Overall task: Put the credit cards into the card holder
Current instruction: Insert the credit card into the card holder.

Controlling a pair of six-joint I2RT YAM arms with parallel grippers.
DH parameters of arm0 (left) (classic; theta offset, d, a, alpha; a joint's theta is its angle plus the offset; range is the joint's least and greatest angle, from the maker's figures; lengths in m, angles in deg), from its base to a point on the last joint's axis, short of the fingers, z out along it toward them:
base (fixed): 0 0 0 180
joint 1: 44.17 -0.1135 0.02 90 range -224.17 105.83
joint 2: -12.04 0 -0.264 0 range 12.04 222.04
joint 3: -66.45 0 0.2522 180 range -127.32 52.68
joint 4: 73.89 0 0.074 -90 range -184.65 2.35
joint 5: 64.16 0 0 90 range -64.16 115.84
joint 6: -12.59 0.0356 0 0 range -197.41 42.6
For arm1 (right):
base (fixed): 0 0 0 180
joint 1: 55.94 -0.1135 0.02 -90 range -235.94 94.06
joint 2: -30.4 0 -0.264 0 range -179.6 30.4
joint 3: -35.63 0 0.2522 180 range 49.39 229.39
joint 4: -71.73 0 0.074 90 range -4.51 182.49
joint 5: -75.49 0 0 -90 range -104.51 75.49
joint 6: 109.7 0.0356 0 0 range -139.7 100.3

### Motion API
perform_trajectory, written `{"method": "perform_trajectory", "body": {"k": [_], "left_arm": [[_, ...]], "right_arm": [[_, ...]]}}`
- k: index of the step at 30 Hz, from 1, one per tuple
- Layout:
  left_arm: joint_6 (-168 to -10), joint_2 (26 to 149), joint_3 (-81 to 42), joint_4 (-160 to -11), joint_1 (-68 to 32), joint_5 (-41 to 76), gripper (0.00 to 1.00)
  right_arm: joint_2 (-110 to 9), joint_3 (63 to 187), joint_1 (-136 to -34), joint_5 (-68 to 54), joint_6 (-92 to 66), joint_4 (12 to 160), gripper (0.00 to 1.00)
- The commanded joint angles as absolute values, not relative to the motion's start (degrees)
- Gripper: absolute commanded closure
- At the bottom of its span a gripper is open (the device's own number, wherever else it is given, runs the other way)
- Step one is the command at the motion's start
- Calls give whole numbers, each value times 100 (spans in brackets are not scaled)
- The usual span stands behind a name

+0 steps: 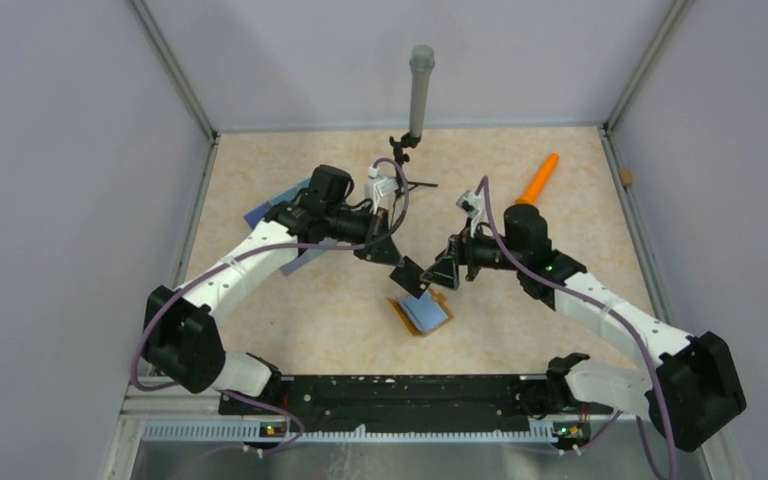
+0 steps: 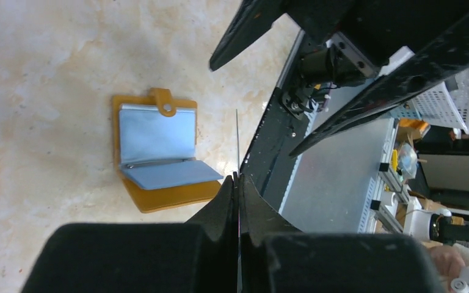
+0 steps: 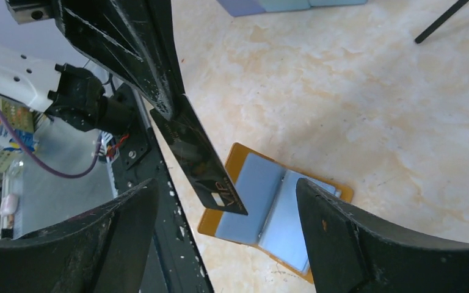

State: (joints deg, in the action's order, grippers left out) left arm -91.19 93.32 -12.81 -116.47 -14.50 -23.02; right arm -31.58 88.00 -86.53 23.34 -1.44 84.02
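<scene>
My right gripper (image 3: 226,186) is spread wide, one finger at each lower corner of my view. Between them the card holder (image 3: 250,189) lies open on the table (image 3: 372,91), orange cover down and grey-blue pockets up, near the table edge where a black rail (image 3: 177,256) runs. From the upper left, the left gripper (image 3: 168,108) is clamped on the top end of a dark credit card (image 3: 201,159). The card is tilted, with its lower corner over the holder's rail-side edge; I can't tell whether they touch. A blue tray (image 3: 281,5) and a black rod (image 3: 439,21) sit towards the far side.
</scene>
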Motion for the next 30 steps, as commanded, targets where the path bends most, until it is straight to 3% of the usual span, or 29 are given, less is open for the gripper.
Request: {"method": "perform_trajectory", "body": {"k": [1,7,11,13,14,15,19,28,30], "left_arm": [[-8853,9473,-1604,-11584,-1338,-2772,100],[-8917,9577,-1616,-11390,-1282,-2677,100],[-9201,9606,-1500,-11026,-1275,-2479,100],[-9384,9628,-1457,-10922,-1271,-2251,81],[-9463,9620,-1437,-10906,-1275,-2089,54],[-9554,9573,-1387,-10863,-1273,-1806,48],[-10116,9154,-741,-10103,-1268,-1038,35],[-10847,8554,-94,-10018,-1246,364,30],[-11273,8413,60,-10171,-1192,841,24]], "right_arm": [[-3491,9029,-8642,3167,-329,7835,21],[-3668,8854,-8638,3741,-5,7336,64],[-3557,8728,-8635,3611,116,7397,100],[-3559,8708,-8633,3226,158,7656,100],[-3571,8672,-8631,2914,194,7779,100],[-3572,8602,-8633,2476,258,7908,100],[-3700,8316,-8634,855,277,8168,100],[-4478,8094,-8847,1365,358,7710,100],[-4357,8040,-8889,1191,434,7692,100]]}}
